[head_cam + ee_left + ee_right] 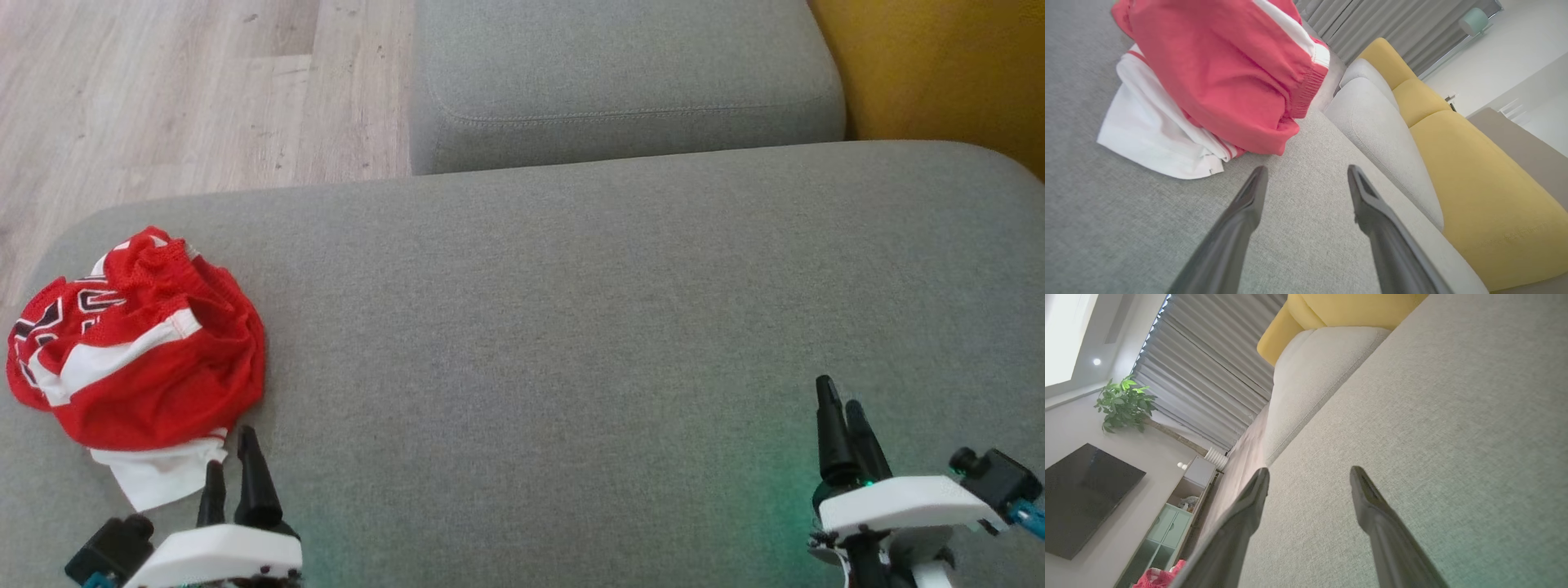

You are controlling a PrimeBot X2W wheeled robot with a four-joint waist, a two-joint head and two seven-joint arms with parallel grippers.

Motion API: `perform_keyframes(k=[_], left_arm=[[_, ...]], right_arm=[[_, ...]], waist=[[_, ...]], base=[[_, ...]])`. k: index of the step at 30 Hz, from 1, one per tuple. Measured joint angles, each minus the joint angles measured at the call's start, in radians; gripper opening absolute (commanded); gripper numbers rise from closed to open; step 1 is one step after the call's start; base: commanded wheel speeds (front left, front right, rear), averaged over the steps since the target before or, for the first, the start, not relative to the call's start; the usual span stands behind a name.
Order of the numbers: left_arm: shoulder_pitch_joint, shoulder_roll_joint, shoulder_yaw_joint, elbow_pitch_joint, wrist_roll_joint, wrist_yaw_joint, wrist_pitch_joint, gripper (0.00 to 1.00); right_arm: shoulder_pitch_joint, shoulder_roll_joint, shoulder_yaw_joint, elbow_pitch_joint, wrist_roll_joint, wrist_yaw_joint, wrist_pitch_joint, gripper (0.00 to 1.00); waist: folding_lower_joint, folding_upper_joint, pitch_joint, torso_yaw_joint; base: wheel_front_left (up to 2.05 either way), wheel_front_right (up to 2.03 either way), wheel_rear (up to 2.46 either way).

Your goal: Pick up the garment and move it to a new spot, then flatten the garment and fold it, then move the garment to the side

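Robot arm ends. The left tool (230,449) and the right tool (839,392) each have two long, tapered, glossy black fingers (1245,212) rising from a smooth white moulded wrist shell (898,502). Beside that shell is a small black boxy camera block (992,478), with a bright blue plug (1027,516) at its outer end. A tiny green light (869,483) glows at the shell's edge.

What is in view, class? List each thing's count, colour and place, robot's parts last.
seat: one, grey, foreground.
garment: one, red and white, crumpled at its left end.
cushion: one, grey, beyond seat.
yellow cushions: several, yellow, right of grey ones.
floor: one, pale wood, upper left.
plant: one, green, beside grey curtains.
television: one, black, on wall.
left gripper: one, dark jaws open, beside garment.
right gripper: one, dark jaws open, above bare seat.
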Motion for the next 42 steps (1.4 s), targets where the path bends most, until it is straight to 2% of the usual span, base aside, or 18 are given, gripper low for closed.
perform_keyframes(k=[26,42], left_arm=[[0.032,0.006,-0.037,-0.021,0.342,0.071,-0.075,1.0],[0.036,0.016,-0.072,-0.054,0.544,0.097,-0.119,1.0]], right_arm=[[0.0,-0.001,0.082,-0.017,-0.337,0.0,-0.075,1.0],[0.0,-0.001,0.098,-0.021,-0.525,0.0,-0.121,1.0]], waist=[[0.0001,0.0,-0.021,-0.002],[-0.0001,0.0,-0.03,-0.002]], base=[[0.0,0.0,0.0],[0.0,0.0,0.0]])
